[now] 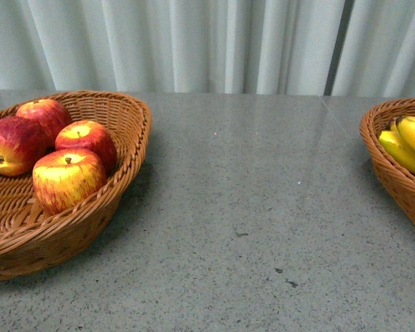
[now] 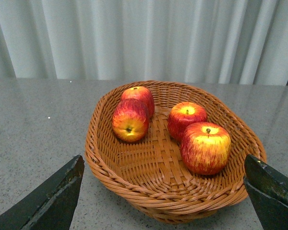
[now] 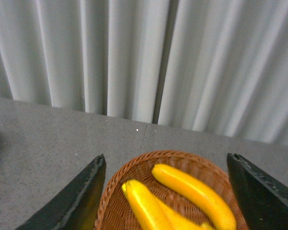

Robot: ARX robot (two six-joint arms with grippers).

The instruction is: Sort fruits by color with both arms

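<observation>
Several red apples streaked with yellow [image 1: 69, 178] lie in a wicker basket [image 1: 128, 176] at the left of the front view. The left wrist view shows the same apples [image 2: 205, 146] in that basket [image 2: 149, 201]. My left gripper [image 2: 164, 191] hangs open above the basket's near rim, with nothing between its fingers. Yellow bananas [image 1: 409, 142] lie in a second wicker basket [image 1: 394, 176] at the right edge. In the right wrist view my right gripper [image 3: 167, 191] is partly open and closing over those bananas [image 3: 192, 194] and holds nothing. Neither arm shows in the front view.
A grey speckled table [image 1: 249, 207] stretches between the two baskets. A pale pleated curtain [image 1: 207, 41] hangs behind the table's far edge. The banana basket [image 3: 134, 191] is cut off by the frame edge in both views.
</observation>
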